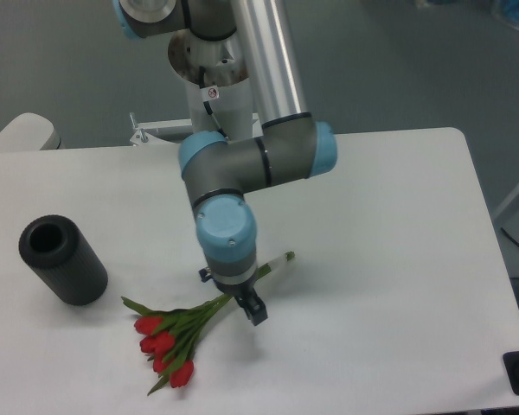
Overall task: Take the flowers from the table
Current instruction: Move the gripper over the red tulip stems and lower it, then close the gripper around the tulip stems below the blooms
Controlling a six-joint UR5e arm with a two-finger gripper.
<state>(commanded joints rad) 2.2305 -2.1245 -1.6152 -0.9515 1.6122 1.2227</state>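
Note:
The flowers [169,339], a small bunch of red tulips with green leaves, lie on the white table [398,216] at the front left. Their thin stems run up and right to a tip near the table's middle. My gripper [232,295] hangs right over the stems, just right of the leaves, and the blue wrist hides most of it. One black fingertip [256,313] shows on the near side of the stems and a dark edge shows on the far side. The jaws look open and straddle the stems. The bunch still rests on the table.
A black hollow cylinder [62,258] stands upright at the left of the table. The robot's base column [216,86] stands behind the table's far edge. The arm's forearm [264,60] crosses above the table's back middle.

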